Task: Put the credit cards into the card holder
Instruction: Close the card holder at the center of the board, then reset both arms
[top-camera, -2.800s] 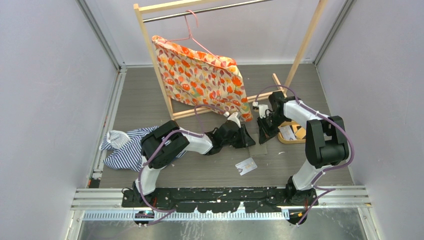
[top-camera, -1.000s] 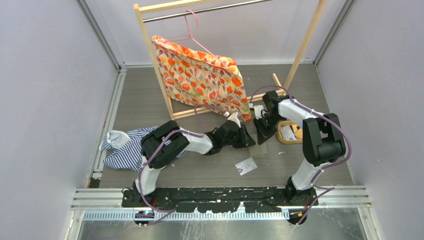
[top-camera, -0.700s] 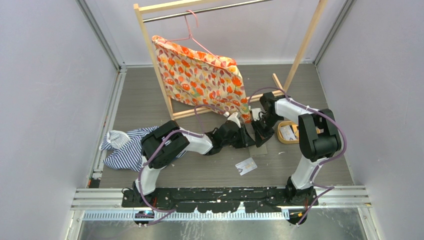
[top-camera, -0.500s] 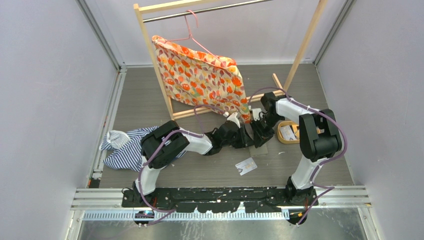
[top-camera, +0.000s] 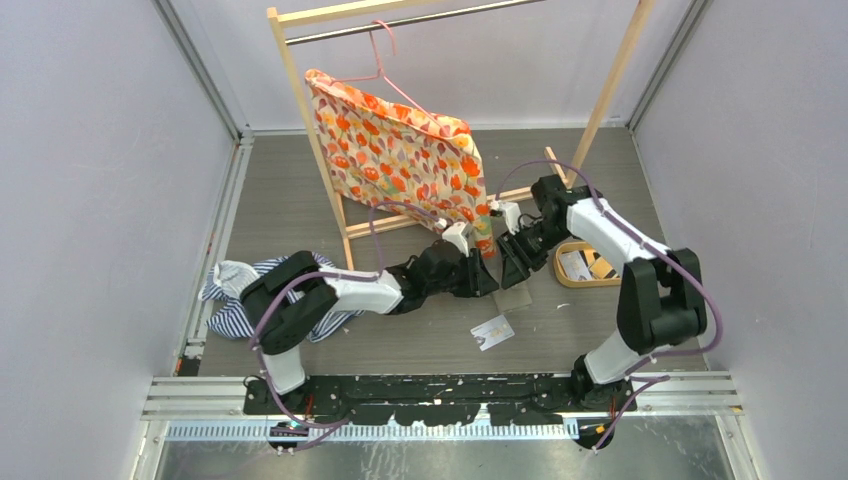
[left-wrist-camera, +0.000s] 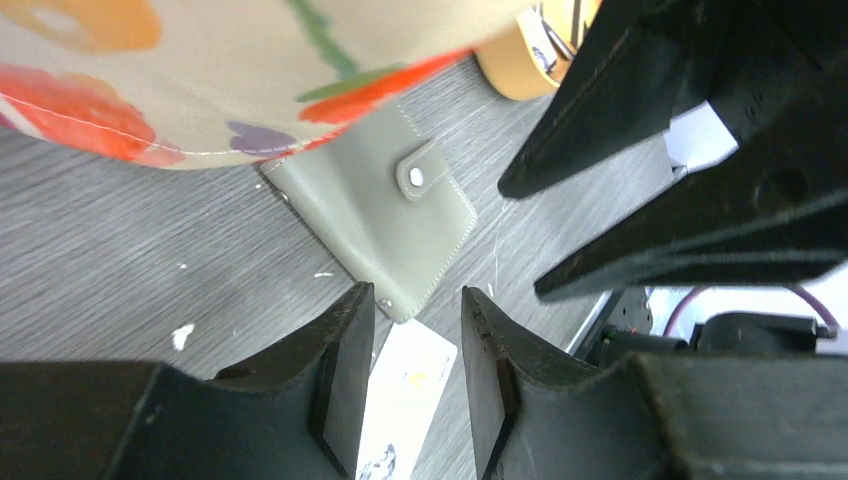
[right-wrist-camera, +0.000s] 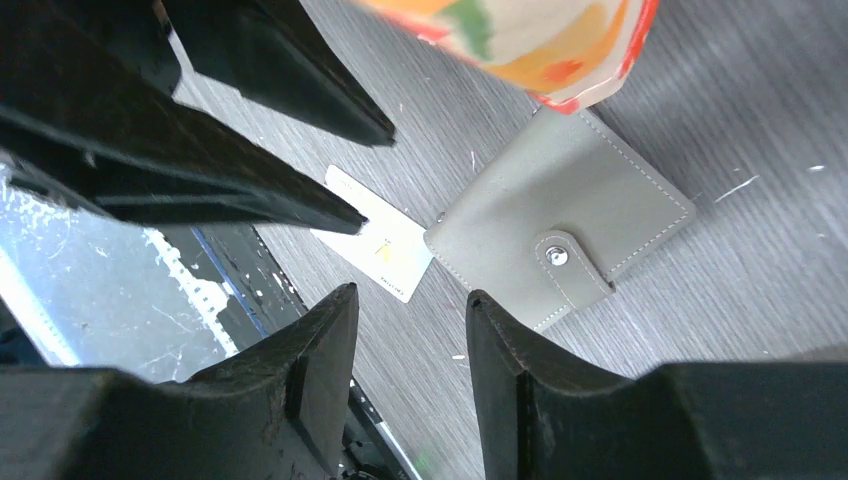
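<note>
The card holder lies closed on the table, grey-green, its snap tab fastened. One white credit card lies flat just beside its near corner. More credit cards rest in the oval wooden tray. My left gripper hangs open above the holder's near edge with nothing between its fingers. My right gripper is open and empty too, close to the left one and pointing down at the holder.
A floral cloth on a pink hanger hangs from the wooden rack, its lower corner just over the holder. A striped garment lies at the left. The tray is right of the holder.
Both grippers have opened and drawn up off the card holder, which now lies shut on the table. The left arm's elbow has swung left, and the right arm's has swung right.
</note>
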